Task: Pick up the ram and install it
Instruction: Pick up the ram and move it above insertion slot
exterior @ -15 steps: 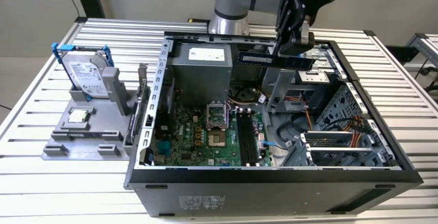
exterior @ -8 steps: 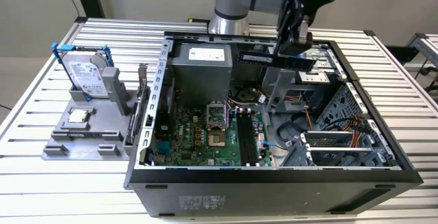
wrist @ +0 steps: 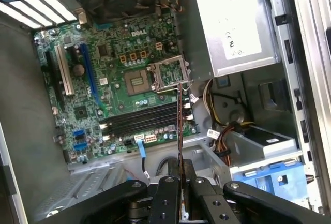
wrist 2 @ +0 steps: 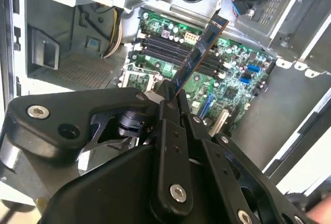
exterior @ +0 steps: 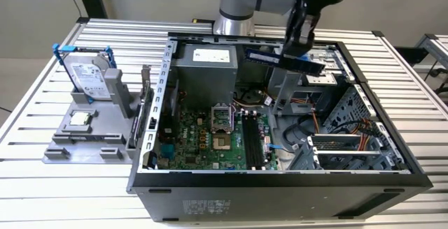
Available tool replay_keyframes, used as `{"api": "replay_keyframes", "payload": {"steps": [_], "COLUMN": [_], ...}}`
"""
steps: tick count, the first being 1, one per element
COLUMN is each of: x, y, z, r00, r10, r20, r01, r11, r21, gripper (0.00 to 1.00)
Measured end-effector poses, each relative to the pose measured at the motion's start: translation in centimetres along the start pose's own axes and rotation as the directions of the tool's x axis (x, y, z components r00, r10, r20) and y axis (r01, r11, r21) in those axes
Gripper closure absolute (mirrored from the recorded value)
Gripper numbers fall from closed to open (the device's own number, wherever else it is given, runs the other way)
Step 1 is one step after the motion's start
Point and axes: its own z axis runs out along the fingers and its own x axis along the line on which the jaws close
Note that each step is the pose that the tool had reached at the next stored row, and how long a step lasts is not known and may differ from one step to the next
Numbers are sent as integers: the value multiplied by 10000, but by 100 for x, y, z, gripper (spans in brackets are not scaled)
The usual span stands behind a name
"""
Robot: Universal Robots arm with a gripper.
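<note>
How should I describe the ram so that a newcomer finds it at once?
Find the open computer case. Above it, the gripper holds the ram in the air over the motherboard. It is a long, thin, dark stick, unlike the boxy silver hard drive standing outside the case.

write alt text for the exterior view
The arm's tool holds the ram above an open computer case, its motherboard exposed. A hard drive stands in a grey rack at the exterior view's left.
</note>
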Motion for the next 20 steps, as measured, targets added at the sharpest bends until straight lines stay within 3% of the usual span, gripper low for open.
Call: {"api": "replay_keyframes", "payload": {"steps": [5, 8, 10, 15, 18, 20], "x": [0, 0, 0, 0, 0, 0], "y": [0, 0, 0, 0, 0, 0], "z": [0, 0, 0, 0, 0, 0], "r00": [9959, 9897, 9837, 9632, 9474, 9350], "r10": [902, 1432, 1797, 2687, 3199, 3543], "r20": [30, 50, 65, 103, 128, 145], "r01": [-903, -1433, -1797, -2688, -3201, -3545], "r11": [9959, 9897, 9837, 9631, 9472, 9349], "r21": [51, 80, 100, 146, 171, 188], "gripper": [100, 100, 100, 100, 100, 100]}}
